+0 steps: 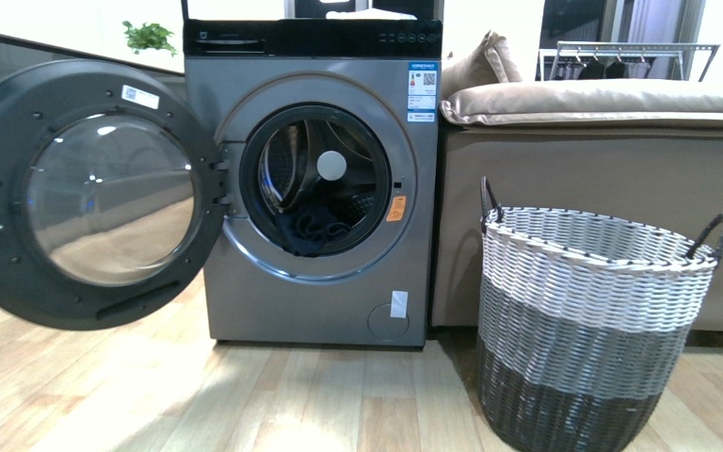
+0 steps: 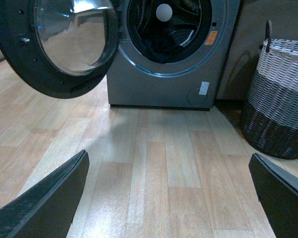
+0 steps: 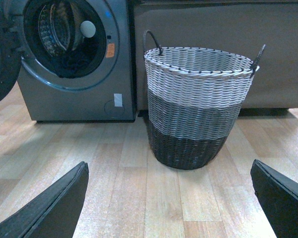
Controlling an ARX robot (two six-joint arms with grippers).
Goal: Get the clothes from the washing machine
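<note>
The grey washing machine (image 1: 325, 292) stands with its round glass door (image 1: 104, 193) swung open to the left. Dark clothes (image 1: 313, 229) lie low in the steel drum; they also show in the left wrist view (image 2: 161, 45) and the right wrist view (image 3: 64, 62). My left gripper (image 2: 171, 198) is open and empty above the wood floor, well short of the washing machine (image 2: 159, 84). My right gripper (image 3: 171, 198) is open and empty above the floor, facing the woven basket (image 3: 196, 106). Neither arm shows in the front view.
A grey-white woven basket (image 1: 588, 325) with dark handles stands right of the machine, in front of a tan sofa (image 1: 602, 141). The open door (image 2: 64, 44) reaches far out to the left. Light wood floor (image 1: 245, 395) lies in front.
</note>
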